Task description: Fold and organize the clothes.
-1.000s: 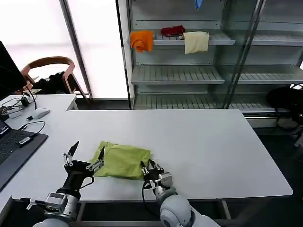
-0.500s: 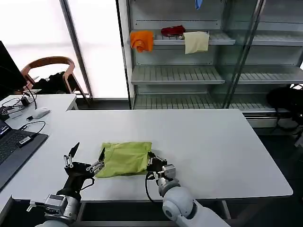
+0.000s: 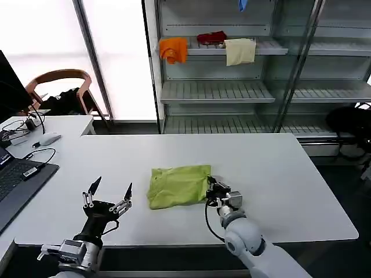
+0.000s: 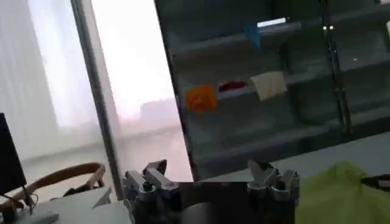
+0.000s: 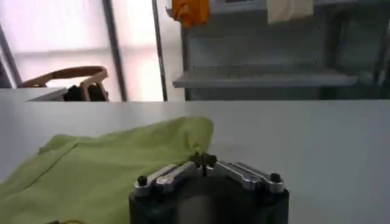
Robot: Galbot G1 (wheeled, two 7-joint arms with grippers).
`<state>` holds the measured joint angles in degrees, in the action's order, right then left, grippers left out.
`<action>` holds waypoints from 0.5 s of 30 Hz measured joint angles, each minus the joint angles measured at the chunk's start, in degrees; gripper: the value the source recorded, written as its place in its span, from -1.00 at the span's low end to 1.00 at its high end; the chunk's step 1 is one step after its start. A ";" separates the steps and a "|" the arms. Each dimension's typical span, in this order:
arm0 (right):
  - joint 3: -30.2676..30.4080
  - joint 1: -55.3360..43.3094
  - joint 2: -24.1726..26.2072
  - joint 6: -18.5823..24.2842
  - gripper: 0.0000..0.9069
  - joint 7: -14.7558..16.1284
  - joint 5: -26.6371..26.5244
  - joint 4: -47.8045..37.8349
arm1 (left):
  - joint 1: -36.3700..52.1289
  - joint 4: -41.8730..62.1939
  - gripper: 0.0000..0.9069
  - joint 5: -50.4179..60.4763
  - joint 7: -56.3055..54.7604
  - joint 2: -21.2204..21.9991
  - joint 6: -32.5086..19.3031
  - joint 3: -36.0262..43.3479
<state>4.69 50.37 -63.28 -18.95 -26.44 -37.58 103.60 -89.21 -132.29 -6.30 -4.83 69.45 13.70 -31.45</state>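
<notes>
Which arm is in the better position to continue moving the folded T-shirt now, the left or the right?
The right, probably. The right gripper is shut on the T-shirt's edge, while the left gripper hangs open beside it, apart from the fabric.

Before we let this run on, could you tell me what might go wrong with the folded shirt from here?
1. The right hand pinches only the edge of the folded T-shirt; the thin fabric could slip free or the fold could open if it is dragged.
2. The left hand hangs open beside the shirt and apart from it, so nothing pins the far side and it may bunch.
3. The laptop and cables lie to the left; a wide left-arm move might snag them.
</notes>
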 measured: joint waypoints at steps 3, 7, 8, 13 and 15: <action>-1.24 0.40 0.93 0.06 1.00 0.19 -0.67 0.12 | -0.06 -0.27 1.00 0.02 -0.01 0.11 0.14 0.13; -2.64 0.96 1.99 -0.96 1.00 0.31 -1.30 0.58 | -0.14 -0.57 1.00 0.02 -0.03 0.17 0.19 0.44; -2.99 0.97 2.04 -1.54 1.00 0.20 -1.51 0.57 | -0.15 -0.62 1.00 0.02 -0.02 0.19 0.19 0.50; -4.59 1.27 2.52 -3.36 1.00 -0.50 -1.59 0.26 | -0.45 -0.62 1.00 0.02 -0.05 0.30 0.07 0.52; -5.28 1.71 3.02 -3.29 1.00 -0.44 -1.14 0.75 | -0.66 -0.49 1.00 0.02 -0.09 0.26 -0.12 0.33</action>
<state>-0.59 52.09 -60.26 -22.24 -26.88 -38.72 104.35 -89.88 -132.78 -6.28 -4.92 69.71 13.57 -31.12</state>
